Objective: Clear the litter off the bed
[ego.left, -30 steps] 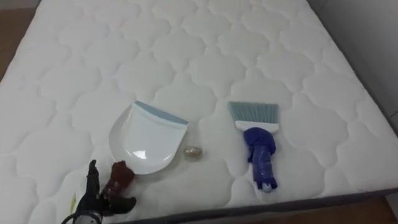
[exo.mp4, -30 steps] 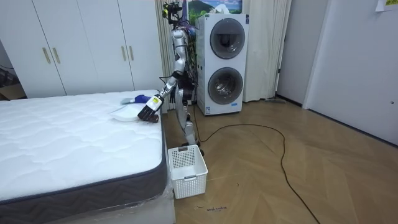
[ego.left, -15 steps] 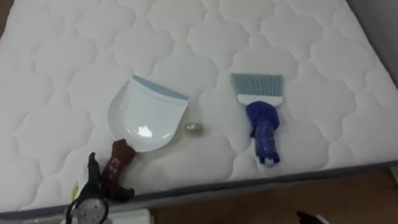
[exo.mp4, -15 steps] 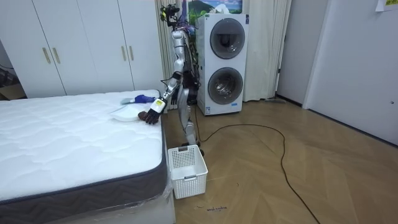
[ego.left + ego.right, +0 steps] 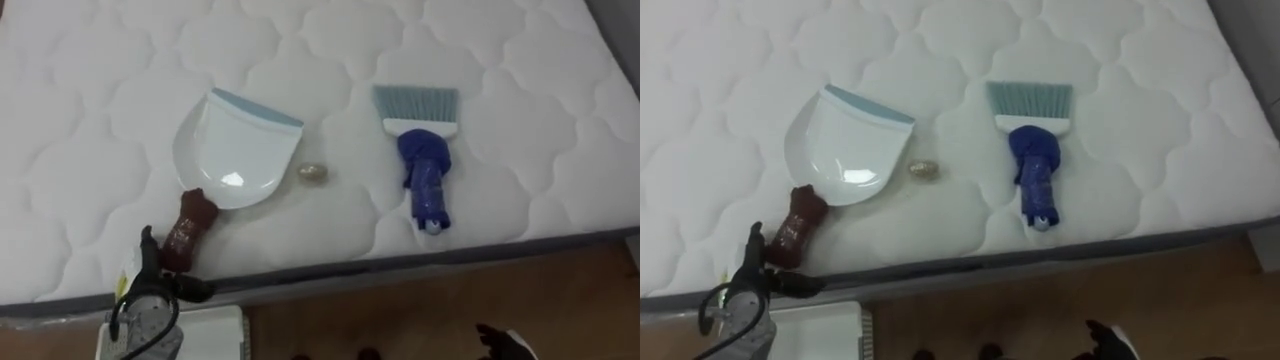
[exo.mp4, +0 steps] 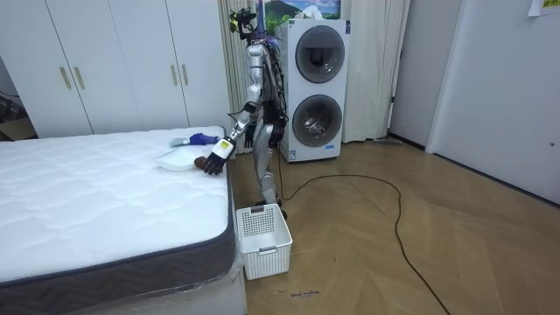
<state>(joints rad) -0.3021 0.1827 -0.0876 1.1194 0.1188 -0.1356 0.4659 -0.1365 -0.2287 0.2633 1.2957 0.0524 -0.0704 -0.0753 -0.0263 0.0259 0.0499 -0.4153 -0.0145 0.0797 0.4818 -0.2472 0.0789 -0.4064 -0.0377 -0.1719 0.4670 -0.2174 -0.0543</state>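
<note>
The head camera tipped down (its own move, not the things'), so the edge of the bed (image 5: 400,262) climbed in the eye views, and the floor (image 5: 400,320) and a white basket (image 5: 215,335) came in below it. The left hand (image 5: 152,280) sank toward the end of the handle (image 5: 188,232) of the dustpan (image 5: 235,150). The right hand (image 5: 503,342) appeared at the lower right.

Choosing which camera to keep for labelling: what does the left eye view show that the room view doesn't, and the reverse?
Left eye view: a small scrap lying between the dustpan and the blue brush.
Room view: the robot standing at the mattress corner, the whole white basket on the floor, stacked washing machines.
Both: the mattress, dustpan, brush, and the left hand at the dustpan's handle.
</note>
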